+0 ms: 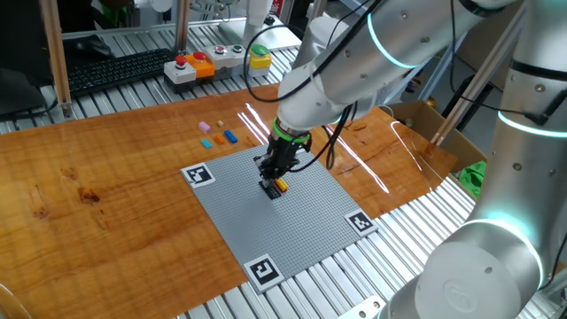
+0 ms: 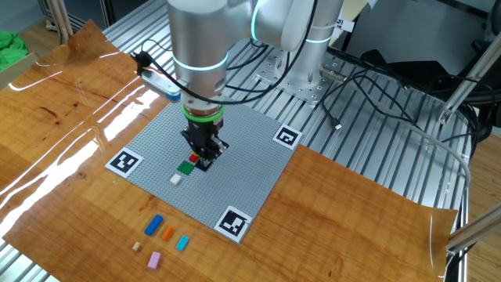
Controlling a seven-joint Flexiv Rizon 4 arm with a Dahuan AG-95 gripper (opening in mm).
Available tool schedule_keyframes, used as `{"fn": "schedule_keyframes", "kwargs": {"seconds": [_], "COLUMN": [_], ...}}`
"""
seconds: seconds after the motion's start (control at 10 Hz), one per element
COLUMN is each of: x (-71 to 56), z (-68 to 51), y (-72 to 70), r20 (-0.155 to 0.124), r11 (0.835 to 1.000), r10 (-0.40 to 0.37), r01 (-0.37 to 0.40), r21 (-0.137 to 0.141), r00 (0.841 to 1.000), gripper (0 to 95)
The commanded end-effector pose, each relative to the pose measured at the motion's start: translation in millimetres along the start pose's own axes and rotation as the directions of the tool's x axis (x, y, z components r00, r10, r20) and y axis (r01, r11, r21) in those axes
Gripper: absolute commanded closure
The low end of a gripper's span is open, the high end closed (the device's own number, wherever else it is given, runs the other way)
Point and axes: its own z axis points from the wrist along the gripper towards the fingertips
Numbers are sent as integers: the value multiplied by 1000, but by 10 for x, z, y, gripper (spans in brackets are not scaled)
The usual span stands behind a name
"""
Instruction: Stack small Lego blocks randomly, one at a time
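Note:
My gripper (image 1: 274, 181) is low over the middle of the grey baseplate (image 1: 292, 226), its fingers close together beside a small yellow block (image 1: 280, 185) that rests on the plate. In the other fixed view the gripper (image 2: 204, 157) stands right beside a red block (image 2: 194, 158), with a green block (image 2: 185, 166) and a white block (image 2: 175, 179) on the plate next to it. Loose blocks lie on the wood off the plate: blue (image 2: 153, 225), orange (image 2: 167, 232), light blue (image 2: 182, 243) and pink (image 2: 154, 259). They also show as blue (image 1: 231, 136), orange (image 1: 221, 139), light blue (image 1: 208, 142) and pink (image 1: 203, 127).
Black-and-white square markers (image 1: 198, 175) sit at the baseplate's corners. A box with red, orange and yellow push buttons (image 1: 195, 66) stands at the table's far edge, beside a keyboard (image 1: 115, 71). Cables (image 2: 368, 86) lie on the metal slats behind the arm base.

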Motion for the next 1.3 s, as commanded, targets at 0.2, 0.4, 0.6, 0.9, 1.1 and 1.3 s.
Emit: {"fn": "schedule_keyframes", "kwargs": {"seconds": [0.2,0.4,0.6,0.9,1.1,1.3], "x": [-31,-31,-41,-61,-113,-123], "z": [-88,-96,-162,-247,-129,77], "y": [59,61,79,78,49,-11], "r20": [-29,-27,-29,-46,-44,9], "r11": [999,999,999,999,999,1000], "r10": [25,26,28,24,14,4], "r01": [-24,-25,-28,-22,-12,-5], "r21": [21,23,32,44,38,28], "r00": [999,999,999,999,999,1000], "gripper": [950,950,950,950,950,950]}}
